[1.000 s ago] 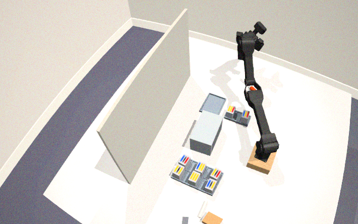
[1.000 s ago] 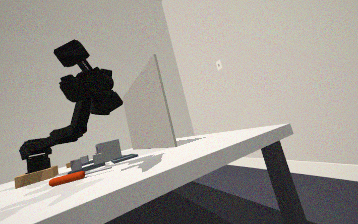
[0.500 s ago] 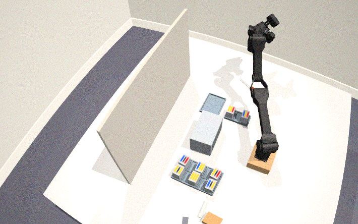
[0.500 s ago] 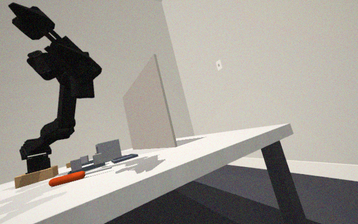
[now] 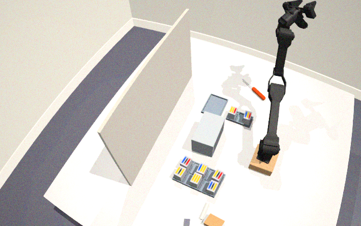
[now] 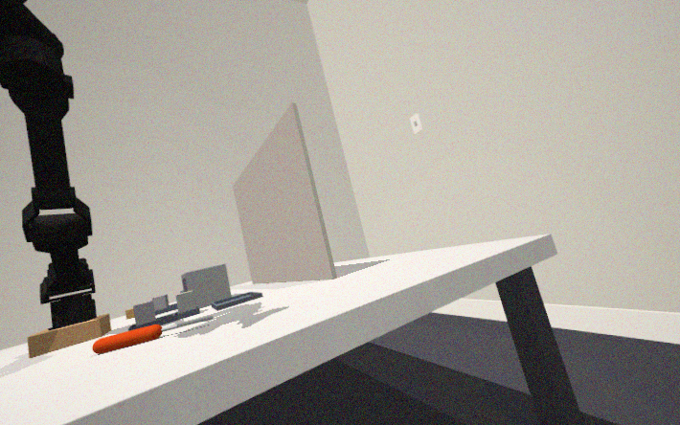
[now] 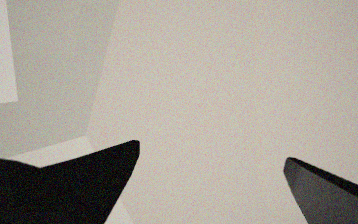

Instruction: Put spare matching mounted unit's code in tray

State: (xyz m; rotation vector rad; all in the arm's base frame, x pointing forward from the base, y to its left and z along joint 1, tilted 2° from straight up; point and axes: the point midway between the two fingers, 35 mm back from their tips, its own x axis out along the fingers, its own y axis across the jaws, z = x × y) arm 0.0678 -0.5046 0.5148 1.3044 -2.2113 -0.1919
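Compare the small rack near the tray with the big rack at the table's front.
The small rack holds two spares; the big rack holds six. The small rack lies beside the tray; the big rack lies past the grey unit's other end. Both are dark, slotted holders of stripe-labelled blocks.

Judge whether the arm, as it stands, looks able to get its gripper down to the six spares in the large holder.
Probably yes. The gripper is open, empty and raised high; nothing stands over the large holder, which lies near the arm's wooden base. The grey unit sits beside it, not across the way.
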